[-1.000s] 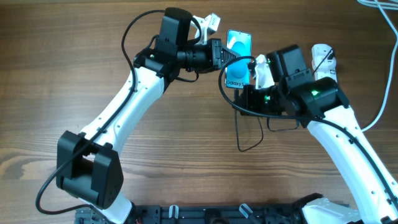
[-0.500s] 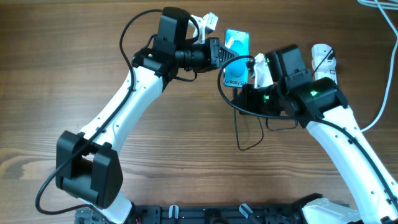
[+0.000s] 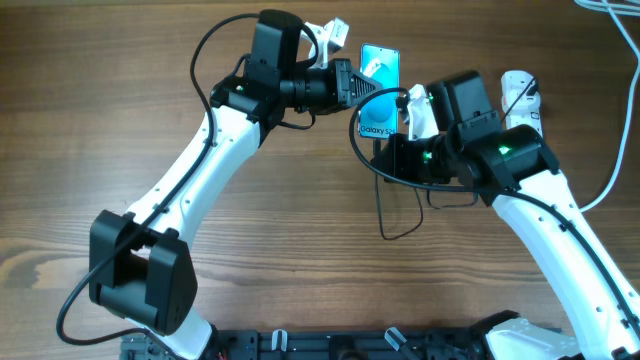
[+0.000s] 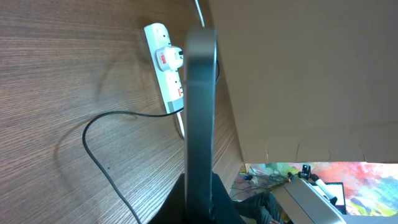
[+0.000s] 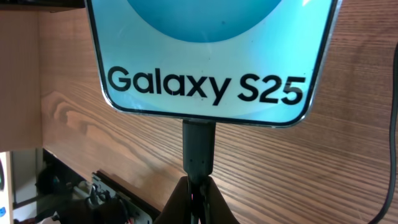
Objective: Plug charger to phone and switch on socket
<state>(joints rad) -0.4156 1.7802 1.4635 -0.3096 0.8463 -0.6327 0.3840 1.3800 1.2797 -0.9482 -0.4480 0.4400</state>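
Our left pincer (image 3: pixel 356 88) is clamping the phone (image 3: pixel 381 92) by its side, and in the left wrist view we are seeing the phone (image 4: pixel 201 106) edge-on as a thin upright slab rising from between the two fingers (image 4: pixel 186 202). We are reaching the left arm from the near left corner of the table (image 3: pixel 110 90) up toward the far middle, with its wrist turned level and pointing right. We are holding the phone above the wood with its cyan screen facing upward and its white "Galaxy S25" band toward the right arm. Just beyond that band, our right pincer (image 3: pixel 386 156) is pinching the charger (image 3: pixel 392 215) narrowly at its connector tip; in the right wrist view the dark tip (image 5: pixel 199 146) is standing straight up from the closed fingers (image 5: pixel 185 198) and meeting the middle of the phone's (image 5: pixel 208 56) lower edge, though we cannot tell how deep it is sitting. The charger's thin black cable is looping down onto the table below the pincer. We are bending the right arm in from the near right corner, leaning it leftward. Farther right, the socket (image 3: pixel 520 98) is lying flat on the table, apart from both pincers, with its thick white cord (image 3: pixel 622 140) running off to the right.
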